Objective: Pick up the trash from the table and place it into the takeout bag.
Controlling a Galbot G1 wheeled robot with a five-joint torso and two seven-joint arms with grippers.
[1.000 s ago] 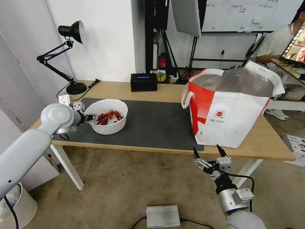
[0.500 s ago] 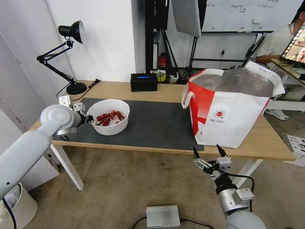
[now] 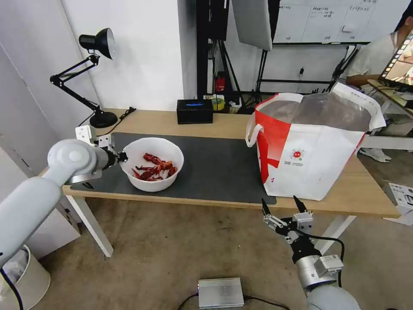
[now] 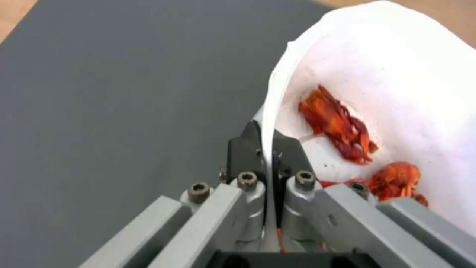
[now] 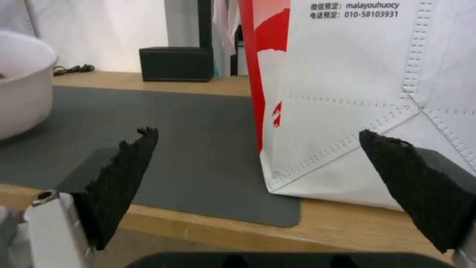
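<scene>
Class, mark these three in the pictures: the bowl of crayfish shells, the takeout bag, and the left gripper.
Bowl of crayfish shells point(image 3: 148, 185), head view, on its white outer wall.
Takeout bag point(image 3: 318, 168), head view, on its white front panel.
Left gripper point(image 4: 267, 149), left wrist view, between its fingertips, shut on the bowl's rim.

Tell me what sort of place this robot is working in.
Probably a lab or studio room, not a home: a whiteboard hangs behind, tripod light stands lean against the wall, and a desk lamp stands on the plain table.
</scene>
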